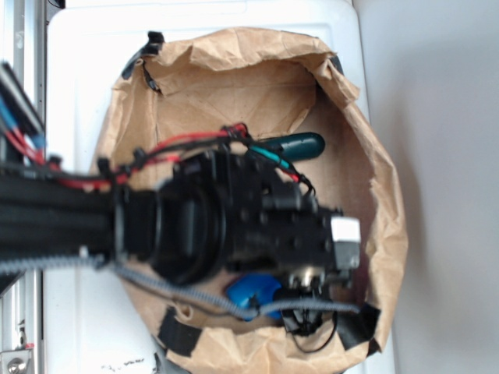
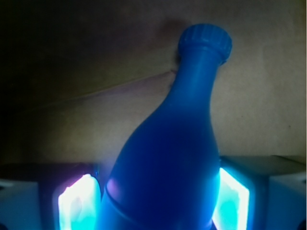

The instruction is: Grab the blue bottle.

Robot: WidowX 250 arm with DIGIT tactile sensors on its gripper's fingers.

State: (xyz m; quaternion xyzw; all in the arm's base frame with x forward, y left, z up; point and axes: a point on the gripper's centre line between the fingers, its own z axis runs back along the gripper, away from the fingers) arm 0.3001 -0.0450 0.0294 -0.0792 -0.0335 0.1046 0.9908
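Exterior: arm reaches in from the left over a brown paper bag (image 1: 374,179) rolled open like a bowl. The blue bottle (image 1: 251,294) sits low in the bag near its front edge, mostly hidden under the wrist; only a blue patch shows. A dark green oblong object (image 1: 295,146) lies well apart at the back. Fingertips aren't visible here.

Wrist: bottle (image 2: 168,153) fills the frame, body between the two fingers (image 2: 231,201), neck and lipped mouth pointing away toward the paper. Gripper (image 2: 156,203) looks closed on the body; both pads seem to touch it (contact line is at the frame edge, so not certain).

Risks: glossy, rounded, tapering body could squirt forward out of the pinch on lift. Loose bag wall could snag the neck.
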